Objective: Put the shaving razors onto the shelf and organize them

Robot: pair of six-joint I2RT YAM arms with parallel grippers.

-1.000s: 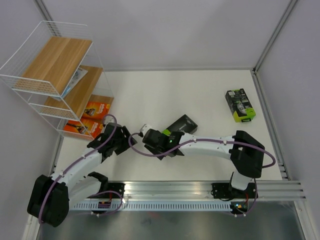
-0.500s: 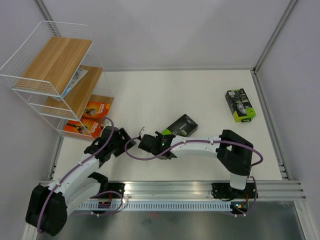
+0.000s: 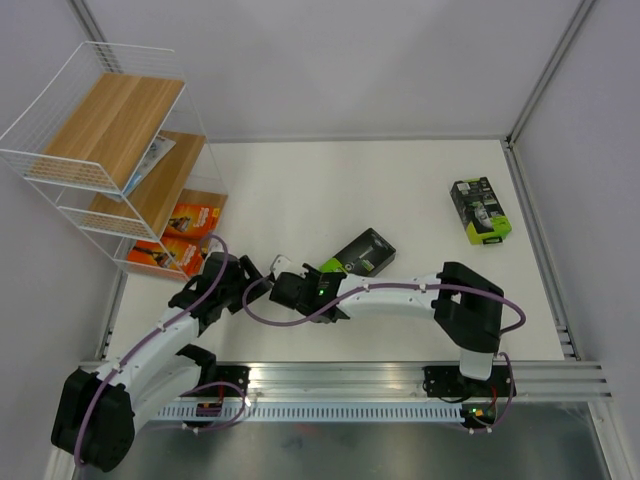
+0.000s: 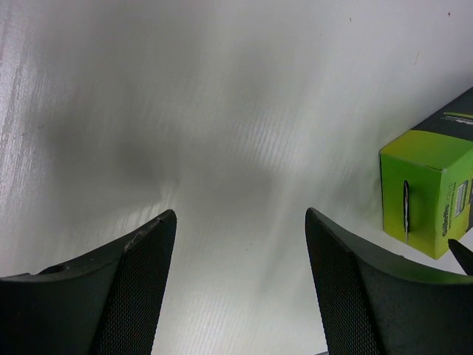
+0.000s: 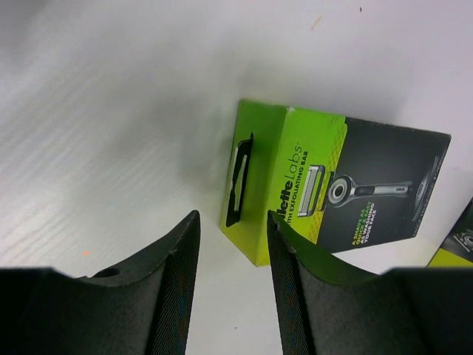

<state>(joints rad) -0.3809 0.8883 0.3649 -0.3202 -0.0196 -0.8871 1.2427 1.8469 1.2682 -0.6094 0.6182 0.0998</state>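
— What does the overhead camera show?

— A white wire-frame shelf (image 3: pixel 115 125) with three stepped light-wood boards stands at the far left corner of the white table (image 3: pixel 330 190). Two orange razor boxes (image 3: pixel 195 217) lie on its lowest board, and a flat white-blue pack (image 3: pixel 152 155) lies on the middle one. A black razor box with a lime-green end (image 3: pixel 362 250) lies on the table near the middle. A second black and lime-green box (image 3: pixel 480 210) lies well apart from it, near the right edge. The left hand (image 3: pixel 250 272) and the right hand (image 3: pixel 283 268) hang close together just left of the middle box. How far each is spread cannot be told from up there.

— And the left wrist camera?

— The left hand (image 4: pixel 240 214) is spread wide over bare table, with nothing between its fingers (image 4: pixel 140 288). The box's lime-green end (image 4: pixel 425 192) shows at the right, apart from them.

— The right wrist camera?

— The right hand (image 5: pixel 233 216) is partly spread and pinches nothing. The black razor box (image 5: pixel 347 185) lies flat just beyond its fingertips, green end toward them.
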